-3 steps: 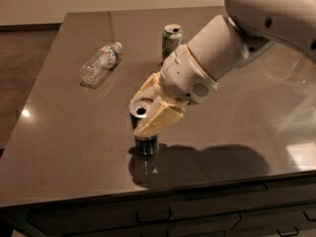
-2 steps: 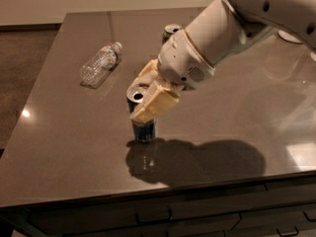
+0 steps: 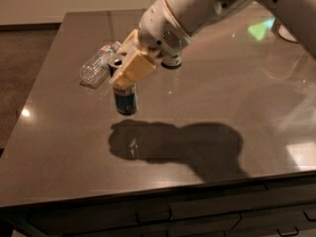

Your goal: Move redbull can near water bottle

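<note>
Gripper (image 3: 130, 69) jaws closed on upper part of redbull can (image 3: 126, 98), hanging beside water bottle (image 3: 95, 69). Can prob. light, stiff, slippery; grip near top, approx. firm.

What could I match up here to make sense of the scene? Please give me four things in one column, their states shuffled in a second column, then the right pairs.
Things:
1. redbull can
2. water bottle
3. gripper
4. table

States:
A. lying on its side
B. dark, glossy surface beneath the others
C. upright, gripped at its top
D. shut on a can, right beside the bottle

Pairs: 1-C, 2-A, 3-D, 4-B
</note>
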`<state>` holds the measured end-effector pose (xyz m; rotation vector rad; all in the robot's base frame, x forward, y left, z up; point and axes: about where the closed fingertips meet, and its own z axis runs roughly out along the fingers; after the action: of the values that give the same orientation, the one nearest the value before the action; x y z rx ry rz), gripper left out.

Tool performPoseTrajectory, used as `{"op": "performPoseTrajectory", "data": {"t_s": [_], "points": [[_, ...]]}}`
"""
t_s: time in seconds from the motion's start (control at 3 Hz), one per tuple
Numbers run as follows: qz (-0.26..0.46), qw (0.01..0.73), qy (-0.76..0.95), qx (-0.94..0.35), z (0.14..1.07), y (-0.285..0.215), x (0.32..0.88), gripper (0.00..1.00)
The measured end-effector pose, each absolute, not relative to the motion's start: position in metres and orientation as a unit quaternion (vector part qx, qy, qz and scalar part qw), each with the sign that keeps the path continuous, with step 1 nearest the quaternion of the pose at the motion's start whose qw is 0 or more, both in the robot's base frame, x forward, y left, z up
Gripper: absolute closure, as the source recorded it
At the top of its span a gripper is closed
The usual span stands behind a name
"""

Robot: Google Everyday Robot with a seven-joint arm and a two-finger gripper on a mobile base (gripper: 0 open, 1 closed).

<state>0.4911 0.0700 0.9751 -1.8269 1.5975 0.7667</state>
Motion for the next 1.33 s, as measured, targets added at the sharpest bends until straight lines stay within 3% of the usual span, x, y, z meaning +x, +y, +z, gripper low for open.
{"op": "performPoseTrajectory", "data": {"t_s": [0.67,1.33], "points": [[0.297,0.316,0.597,-0.675,1.000,0.147,0.555,1.00],[0.276,0.302,0.623,-0.667,0.970,0.169,0.587,1.00]]}}
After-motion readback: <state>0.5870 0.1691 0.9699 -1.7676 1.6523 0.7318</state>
